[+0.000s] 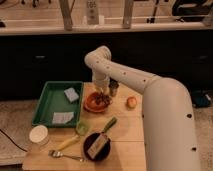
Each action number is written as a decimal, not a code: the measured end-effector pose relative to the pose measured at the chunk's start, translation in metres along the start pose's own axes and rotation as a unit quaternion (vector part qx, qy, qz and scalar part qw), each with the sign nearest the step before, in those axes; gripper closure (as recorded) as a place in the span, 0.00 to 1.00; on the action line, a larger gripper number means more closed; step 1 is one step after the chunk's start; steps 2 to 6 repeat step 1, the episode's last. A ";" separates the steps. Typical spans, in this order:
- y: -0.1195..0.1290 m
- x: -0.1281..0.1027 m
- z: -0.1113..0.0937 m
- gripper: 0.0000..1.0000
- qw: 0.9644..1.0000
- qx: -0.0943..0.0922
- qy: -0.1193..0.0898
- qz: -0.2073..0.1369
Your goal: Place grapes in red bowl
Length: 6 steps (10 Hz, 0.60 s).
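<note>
1. The grapes (101, 98) are a small, lumpy bunch. They look dark, a purple-brown colour.
2. The grapes hang from the gripper above the red bowl (90, 104), over on its right side.
3. The red bowl is round and shallow. It is more orange-red than red, and its inside is shiny.
4. The bowl stands on a light wooden table (127, 131), near the far edge.
5. The gripper (102, 92) hangs just above the grapes, right over the bowl.
6. The big white robot arm (150, 100) bends down from the right to reach it.
7. A green tray (45, 100) lies just left of the bowl. Two pale blue-grey flat pieces lie in the tray.
8. A round orange fruit (131, 102) sits on the table to the right of the bowl, a little apart from it.
9. A small dark cup (114, 88) stands just behind the bowl on its right.
10. A small green bowl (82, 128) is in front of the red bowl.
11. A black round dish (97, 146) is near the front edge of the table. A pale thing lies in it.
12. A green-handled tool (109, 124) rests between the red bowl and the black dish.
13. A white round tub (39, 134) stands at the front left corner.
14. A fork (65, 156) lies at the front, and a yellow-handled tool (67, 143) lies just behind it.
</note>
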 end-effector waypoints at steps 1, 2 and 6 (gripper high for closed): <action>0.000 0.000 0.000 0.90 1.000 0.000 0.000 -0.002; 0.000 0.000 0.000 0.90 1.000 0.000 0.000 -0.002; 0.000 0.000 0.000 0.90 1.000 0.000 0.000 -0.002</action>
